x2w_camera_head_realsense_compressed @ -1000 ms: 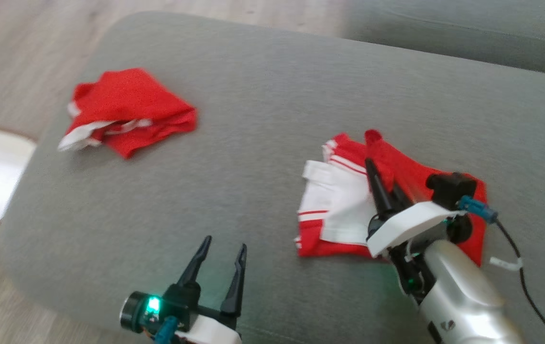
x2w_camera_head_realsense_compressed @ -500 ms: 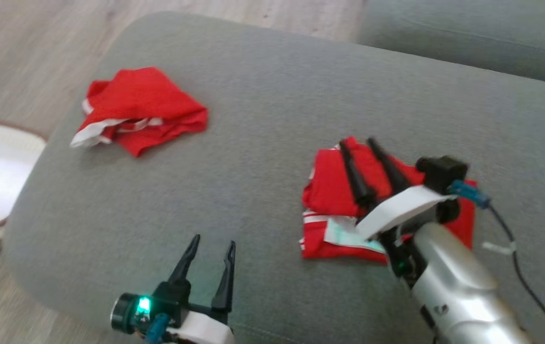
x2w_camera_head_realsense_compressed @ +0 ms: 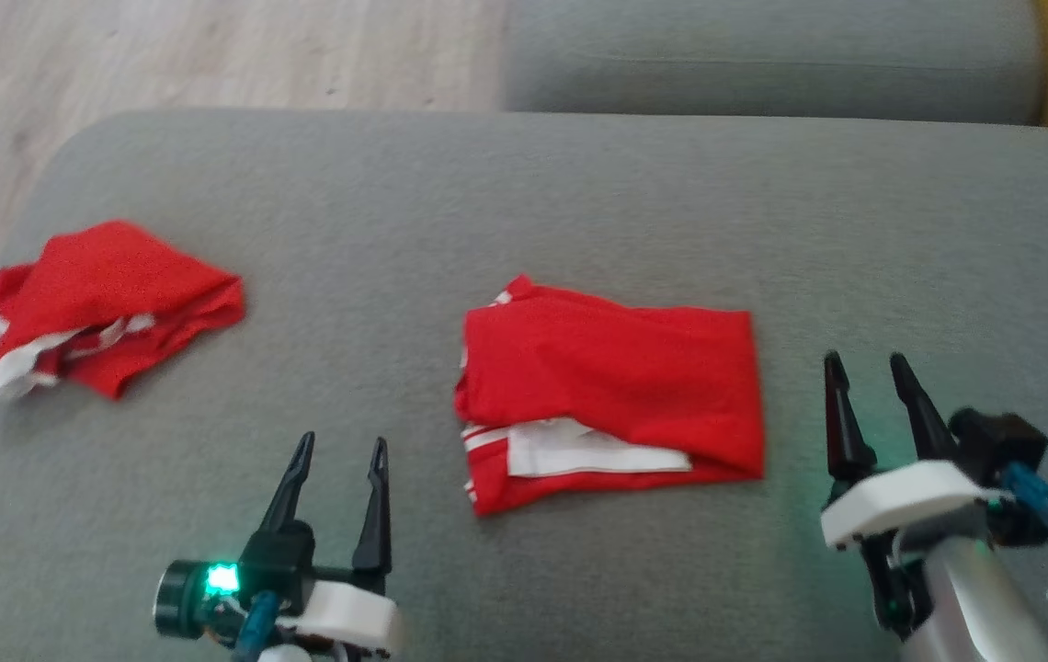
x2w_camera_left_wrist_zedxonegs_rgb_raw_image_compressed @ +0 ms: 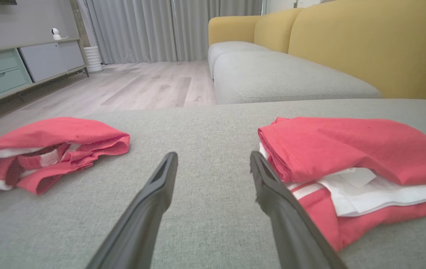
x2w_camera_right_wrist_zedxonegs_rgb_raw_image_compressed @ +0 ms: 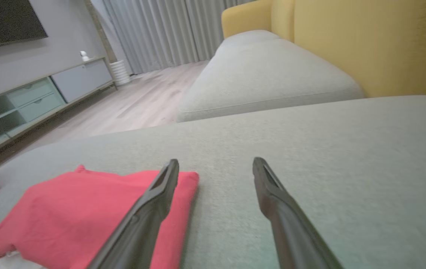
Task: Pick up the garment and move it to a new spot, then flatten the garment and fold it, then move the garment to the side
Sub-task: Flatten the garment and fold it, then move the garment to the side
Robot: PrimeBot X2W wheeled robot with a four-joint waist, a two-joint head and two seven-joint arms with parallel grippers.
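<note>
Lying folded in the middle of the cushion, garment [x2w_camera_head_realsense_compressed: 611,386] sits between empty, spread left gripper [x2w_camera_head_realsense_compressed: 343,441] and right gripper [x2w_camera_head_realsense_compressed: 863,360], seemingly ready for shifting aside.

garment [x2w_camera_head_realsense_compressed: 611,386] | red, white trim showing | folded, flat | middle of grey cushion [x2w_camera_head_realsense_compressed: 579,211]
</note>
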